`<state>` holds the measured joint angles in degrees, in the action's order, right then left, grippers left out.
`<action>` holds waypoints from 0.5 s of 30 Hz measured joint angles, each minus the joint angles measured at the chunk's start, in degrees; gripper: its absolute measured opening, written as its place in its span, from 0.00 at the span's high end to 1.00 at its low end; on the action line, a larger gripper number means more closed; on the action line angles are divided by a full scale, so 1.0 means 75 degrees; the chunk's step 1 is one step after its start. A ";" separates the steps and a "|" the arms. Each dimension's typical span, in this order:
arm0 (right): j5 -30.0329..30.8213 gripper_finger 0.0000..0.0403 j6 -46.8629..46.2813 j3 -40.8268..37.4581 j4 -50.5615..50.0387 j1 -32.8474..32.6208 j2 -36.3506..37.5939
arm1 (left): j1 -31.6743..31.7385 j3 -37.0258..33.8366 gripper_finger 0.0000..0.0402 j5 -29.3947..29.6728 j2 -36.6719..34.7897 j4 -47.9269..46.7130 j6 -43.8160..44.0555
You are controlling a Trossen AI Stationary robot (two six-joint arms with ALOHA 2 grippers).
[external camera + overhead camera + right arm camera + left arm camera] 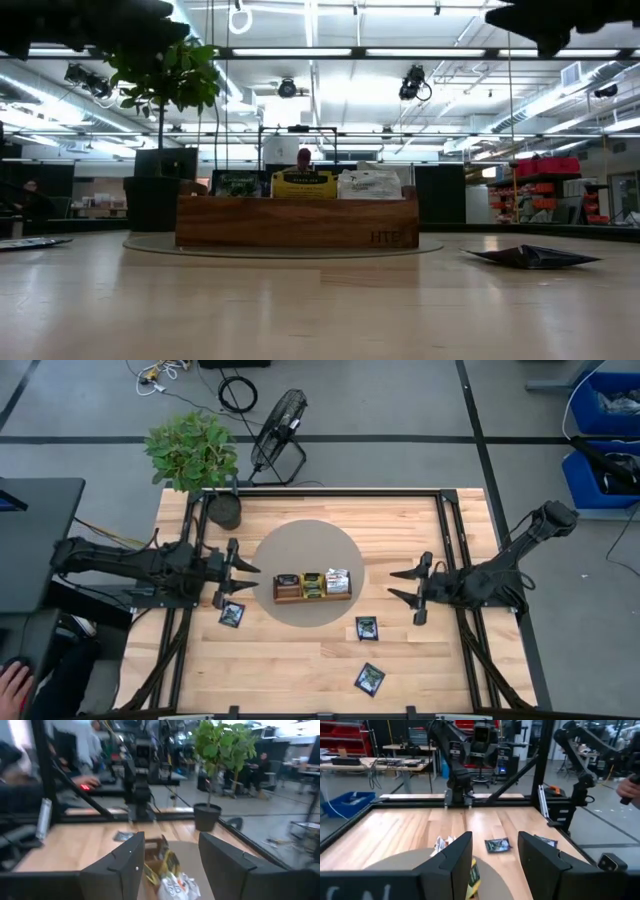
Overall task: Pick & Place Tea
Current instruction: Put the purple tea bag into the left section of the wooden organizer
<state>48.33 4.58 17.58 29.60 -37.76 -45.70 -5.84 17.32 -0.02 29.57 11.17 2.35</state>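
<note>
A potted plant [205,465] stands at the 11 o'clock edge of the surface [290,660], a fan [278,432] on the floor beyond. On the grey round mat [306,550] the wooden tray [312,593] lies long axis 9-to-3, holding upright sachets: black [288,582], yellow [312,582], white [337,579]. Three black sachets lie flat at 8 [232,614], 5 [367,627] and 5 farther out [370,678]. Left gripper [243,577] at 9 and right gripper [400,584] at 3 hang with fingers spread, empty.
</note>
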 joint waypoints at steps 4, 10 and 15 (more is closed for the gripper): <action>-0.0447 0.51 -0.0373 -0.0801 0.0577 0.0003 0.0773 | 0.0002 -0.0182 0.59 -0.0027 -0.0382 -0.0557 0.0211; -0.0851 0.51 -0.2837 -0.1156 -0.1407 0.0006 0.1498 | -0.0025 -0.0283 0.59 -0.0509 -0.0624 -0.0840 0.0544; -0.0948 0.51 -0.4942 -0.1166 -0.3159 0.0009 0.1366 | -0.0024 -0.0283 0.59 -0.0492 -0.0657 -0.0911 0.0558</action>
<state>41.23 -32.49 8.83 5.91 -37.69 -35.45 -6.02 15.20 -3.71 24.64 4.33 6.54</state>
